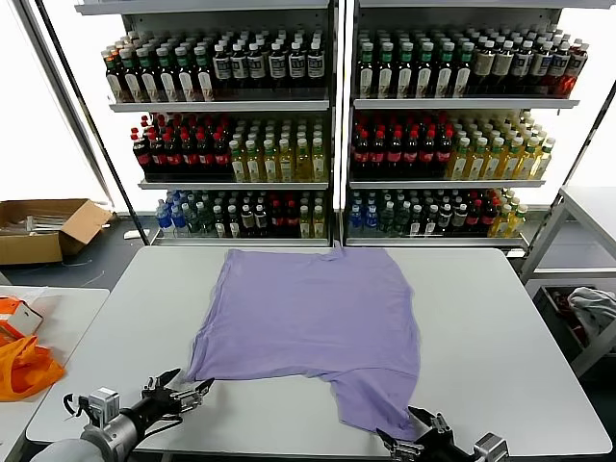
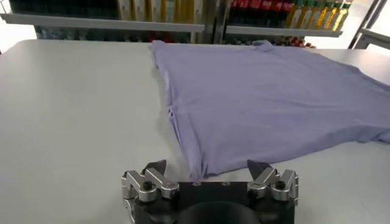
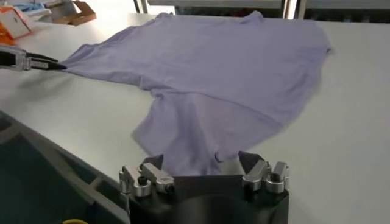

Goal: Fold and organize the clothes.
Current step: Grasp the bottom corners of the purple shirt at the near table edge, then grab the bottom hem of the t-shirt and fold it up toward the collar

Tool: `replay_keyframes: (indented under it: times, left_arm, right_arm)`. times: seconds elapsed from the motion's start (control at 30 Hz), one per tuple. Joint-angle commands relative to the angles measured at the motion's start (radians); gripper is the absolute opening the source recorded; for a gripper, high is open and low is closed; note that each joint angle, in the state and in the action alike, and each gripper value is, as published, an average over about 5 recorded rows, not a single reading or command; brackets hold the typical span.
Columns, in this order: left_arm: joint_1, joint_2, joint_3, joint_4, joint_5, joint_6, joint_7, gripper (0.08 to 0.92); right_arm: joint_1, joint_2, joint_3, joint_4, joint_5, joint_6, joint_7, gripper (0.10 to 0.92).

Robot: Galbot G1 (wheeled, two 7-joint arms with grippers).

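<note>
Grasp step: both my grippers at the shirt's near edge, first fold not yet made.

Shirt (image 1: 313, 327) lies flat mid-surface (image 1: 500, 356), plain side up. My left gripper (image 1: 183, 397) spread wide at the shirt's near-left corner, holding nothing. My right gripper (image 1: 416, 435) open around the shirt's near-right sleeve, not yet pinched. Next, I'd say: close both on fabric, lift together, fold away from me.

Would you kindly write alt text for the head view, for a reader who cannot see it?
A lavender T-shirt lies spread, plain side up, on a white table, with the left claw open at its near left corner and the right claw open at its near right sleeve. Shelves of bottled drinks stand behind.
</note>
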Motion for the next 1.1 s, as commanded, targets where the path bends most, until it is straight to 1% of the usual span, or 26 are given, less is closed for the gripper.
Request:
replay_keyframes:
  times: [0.03,0.43,0.53,0.63,0.73,0.83,1.1]
  left_arm:
    - [-0.022,-0.003,0.026,0.035,-0.016,-0.001,-0.001,0.754]
    - [-0.009,-0.013,0.029,0.029,-0.011,-0.018,0.008,0.409]
    - [0.001,-0.018,0.026,0.022,-0.006,-0.02,0.004,0.323]
    - [0.016,-0.028,0.017,0.004,0.002,-0.022,-0.003,0.236]
    - [0.034,-0.048,-0.008,-0.026,0.006,-0.019,-0.008,0.154]
    - [0.059,-0.067,-0.044,-0.068,0.007,-0.01,-0.006,0.101]
    - [0.179,-0.063,-0.113,-0.192,0.04,0.007,-0.008,0.089]
  right_arm:
    - [0.007,0.006,-0.024,-0.007,-0.001,-0.014,0.004,0.574]
    - [-0.011,0.012,0.007,0.025,0.005,0.01,-0.002,0.192]
    - [-0.025,0.013,0.018,0.036,0.006,0.019,-0.006,0.126]
    - [-0.054,0.019,0.037,0.05,0.006,0.037,-0.017,0.108]
    - [-0.093,0.027,0.061,0.069,0.009,0.061,-0.031,0.108]
    - [-0.141,0.036,0.089,0.095,0.012,0.079,-0.043,0.108]
    - [-0.296,0.063,0.158,0.161,0.002,0.139,-0.078,0.108]
